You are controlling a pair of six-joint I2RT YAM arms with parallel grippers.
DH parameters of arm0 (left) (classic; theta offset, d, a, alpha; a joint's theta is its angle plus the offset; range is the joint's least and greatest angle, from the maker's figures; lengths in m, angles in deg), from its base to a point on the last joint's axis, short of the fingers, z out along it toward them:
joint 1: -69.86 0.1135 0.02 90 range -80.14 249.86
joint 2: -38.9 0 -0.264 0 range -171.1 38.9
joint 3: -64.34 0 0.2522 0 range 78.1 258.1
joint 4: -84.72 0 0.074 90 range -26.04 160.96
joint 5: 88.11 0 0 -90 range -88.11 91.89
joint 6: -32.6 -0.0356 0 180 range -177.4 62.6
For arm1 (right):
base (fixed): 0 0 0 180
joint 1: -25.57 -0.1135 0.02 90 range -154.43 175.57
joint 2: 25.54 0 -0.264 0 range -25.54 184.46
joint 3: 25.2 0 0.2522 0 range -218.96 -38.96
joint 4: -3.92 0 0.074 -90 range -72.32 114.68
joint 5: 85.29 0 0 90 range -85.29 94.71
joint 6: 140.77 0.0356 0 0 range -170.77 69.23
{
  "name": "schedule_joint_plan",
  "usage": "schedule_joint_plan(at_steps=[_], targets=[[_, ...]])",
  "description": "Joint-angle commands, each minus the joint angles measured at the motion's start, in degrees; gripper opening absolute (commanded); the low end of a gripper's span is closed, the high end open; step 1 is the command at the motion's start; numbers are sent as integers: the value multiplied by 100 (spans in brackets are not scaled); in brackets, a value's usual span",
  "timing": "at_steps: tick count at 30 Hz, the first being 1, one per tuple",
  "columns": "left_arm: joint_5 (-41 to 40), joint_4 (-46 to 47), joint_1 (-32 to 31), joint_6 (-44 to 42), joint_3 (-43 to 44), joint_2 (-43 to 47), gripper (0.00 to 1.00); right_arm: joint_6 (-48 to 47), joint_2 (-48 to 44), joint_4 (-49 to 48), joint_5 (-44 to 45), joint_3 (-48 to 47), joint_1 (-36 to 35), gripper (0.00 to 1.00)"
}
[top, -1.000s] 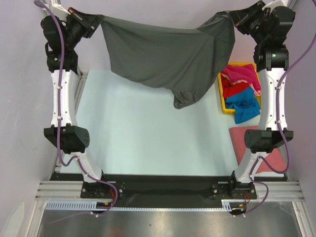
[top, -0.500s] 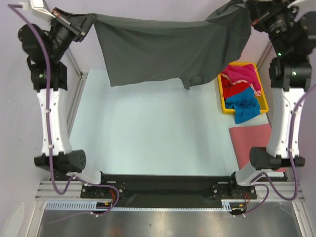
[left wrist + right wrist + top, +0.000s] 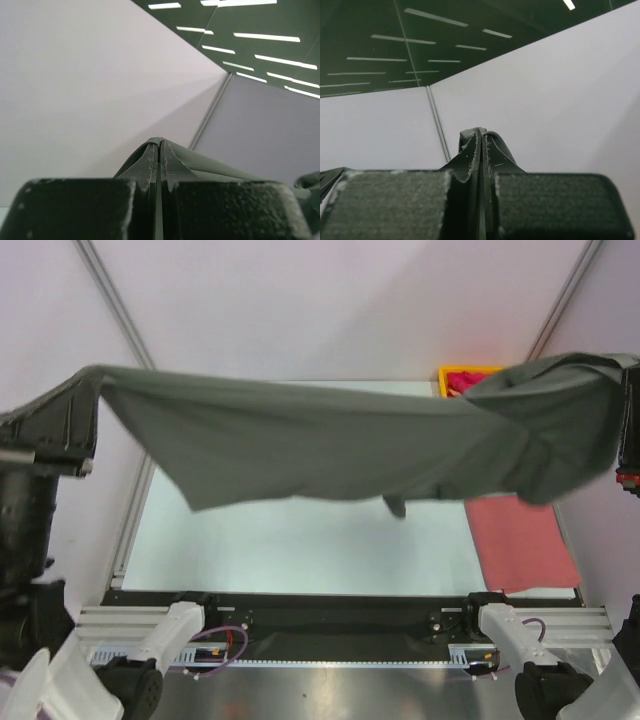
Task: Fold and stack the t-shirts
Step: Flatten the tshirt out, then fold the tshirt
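A large dark grey t-shirt (image 3: 330, 440) hangs stretched wide and high above the table, held by two corners. My left gripper (image 3: 62, 422) is shut on its left corner; in the left wrist view the jaws (image 3: 160, 150) pinch a fold of grey cloth (image 3: 205, 162). The right gripper (image 3: 630, 435) at the right edge is mostly hidden by bunched cloth. In the right wrist view it (image 3: 482, 139) is shut on a grey fold (image 3: 471, 135). A salmon-pink t-shirt (image 3: 520, 540) lies flat on the table at the right. A bit of magenta t-shirt (image 3: 463, 386) shows in the tray.
The yellow tray (image 3: 452, 371) stands at the back right, mostly hidden behind the hanging shirt. The pale table (image 3: 300, 550) lies below the cloth. Frame posts (image 3: 115, 300) rise at the back corners. Both wrist cameras face up at walls and ceiling.
Both arms have lifted the dark grey t-shirt much higher and nearer the camera, pulling it wider. It now covers most of the tray, and the arms have left the middle of the view.
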Motion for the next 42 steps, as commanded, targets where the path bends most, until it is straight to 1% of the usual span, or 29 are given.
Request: schedule_joint_plan(at_steps=[1,2,3,5,6,8,9,11,12,13,15,16,18,19,20,21,22,23,25,26,27,29,30,32,33,36,37,40,42], targets=[[-1095,-772,-181,-392,-591,60,0,105,205,338,280,481,-25,0],[-1095,-754,-181,-304,-855,139,0,227,196,303,280,857,-25,0],[-1069,-728,-181,-269,-1431,174,0,307,213,233,315,1052,-25,0],[-912,-395,-181,-164,-2137,245,0,421,222,-29,236,1657,-25,0],[-850,-254,-181,-163,-2810,271,0,457,265,-257,201,2278,-25,0],[-832,201,-181,-189,-3526,280,0,466,353,-530,140,2888,-25,0],[-823,335,-163,-215,-4129,210,0,475,406,-819,26,3526,-25,0],[-735,607,-137,-347,-4555,53,0,457,660,-1171,-210,4162,-25,0],[-683,748,-145,-382,-5027,-105,0,527,766,-1391,-273,4600,-25,0],[-613,1141,-119,-418,-5276,-202,0,510,984,-1593,-361,4883,-25,0],[-472,1512,29,-383,-5933,-404,0,397,1249,-2042,-624,5210,-164,0],[-289,2105,74,-461,-6155,-684,0,326,1485,-2183,-634,5481,-192,0],[-182,2619,214,-514,-6594,-1124,0,247,1794,-2413,-748,5624,-140,0],[-68,2900,267,-523,-6640,-1370,0,159,1934,-2465,-809,5650,-122,0],[124,3050,268,-506,-6675,-1920,0,80,2275,-2596,-845,5685,-122,0],[266,3113,494,-462,-6676,-2187,0,18,2453,-2606,-880,5660,-130,0],[406,3505,531,-471,-6641,-2442,0,-43,2698,-2624,-933,5616,-139,0],[590,3648,557,-505,-6597,-2967,0,-52,3153,-2615,-1011,5476,-139,0],[627,3554,628,-576,-6159,-3531,0,17,3691,-2597,-1196,5221,-165,0],[732,3448,663,-637,-5957,-3987,0,35,4120,-2528,-1249,4950,-200,0],[802,3378,715,-655,-5563,-4235,0,9,4307,-2457,-1206,4739,-244,0],[882,3036,768,-725,-5166,-4588,1,-26,4694,-2099,-1109,4343,-376,0],[856,2965,812,-708,-4903,-4833,0,-26,5018,-2001,-1083,3915,-403,0],[970,2955,891,-673,-4690,-5036,0,0,5345,-1642,-1065,3491,-447,0],[1075,2946,918,-655,-4515,-5159,0,9,5624,-1457,-1056,3097,-456,0],[1277,2903,953,-655,-4120,-5371,0,0,5847,-955,-977,2698,-491,0],[1330,2737,936,-725,-4022,-5484,0,-17,5856,-832,-968,2549,-508,0],[1496,2411,953,-865,-3758,-5643,0,-52,5620,-287,-767,2539,-509,0],[1629,2236,953,-945,-3679,-5679,0,-158,5426,126,-433,2600,-456,0]])
